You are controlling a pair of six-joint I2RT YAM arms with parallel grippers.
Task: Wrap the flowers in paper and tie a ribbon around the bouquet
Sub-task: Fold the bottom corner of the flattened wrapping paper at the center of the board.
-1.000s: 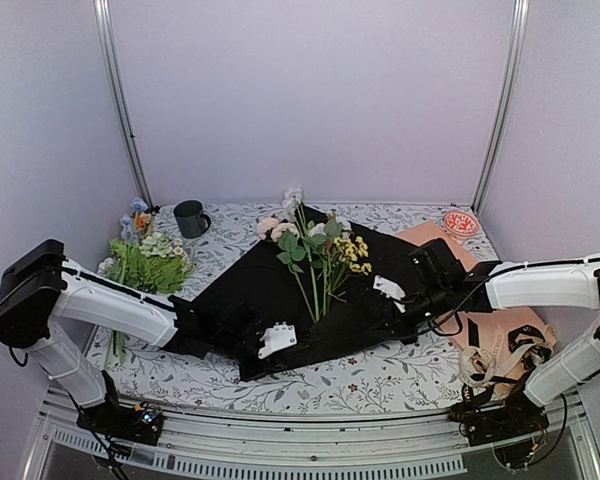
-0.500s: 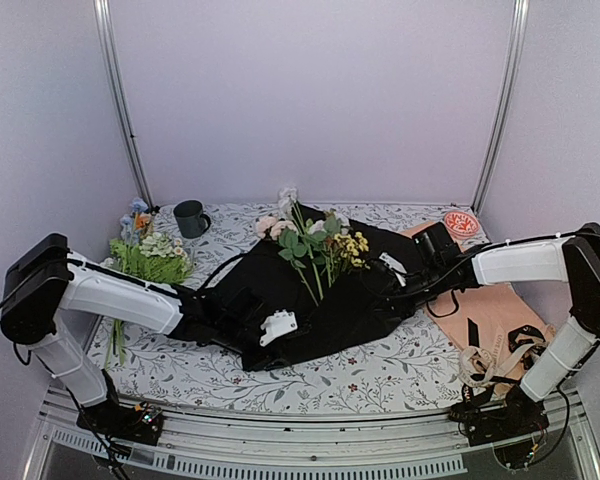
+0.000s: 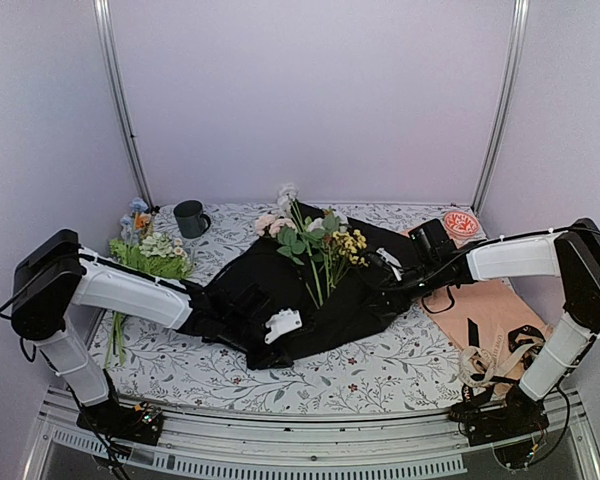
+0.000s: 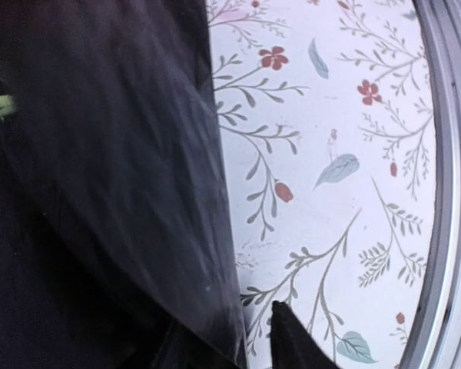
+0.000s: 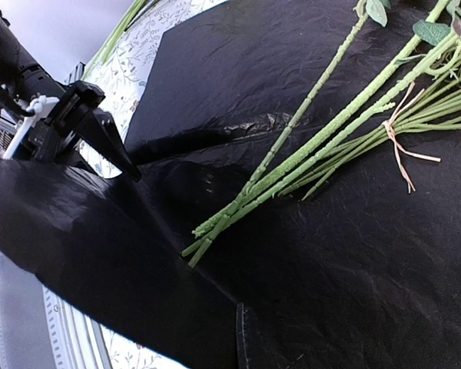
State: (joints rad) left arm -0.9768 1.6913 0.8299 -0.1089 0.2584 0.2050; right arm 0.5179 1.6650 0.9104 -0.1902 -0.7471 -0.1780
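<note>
Mostly crinkled glossy paper (image 5: 330, 254), slender green-stemmed flowers (image 3: 312, 246)

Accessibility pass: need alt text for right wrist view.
A sheet of black paper fills most of the frame, with green flower stems lying diagonally across it, several bound by a thin tan tie. A fold of the sheet rises in the foreground toward the right pincer; the left pincer sits at the sheet's far edge, over the floral tablecloth.

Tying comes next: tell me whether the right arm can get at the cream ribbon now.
Probably not yet: the right gripper is shut on the black paper. The ribbon itself lies uncovered near that arm's base.
</note>
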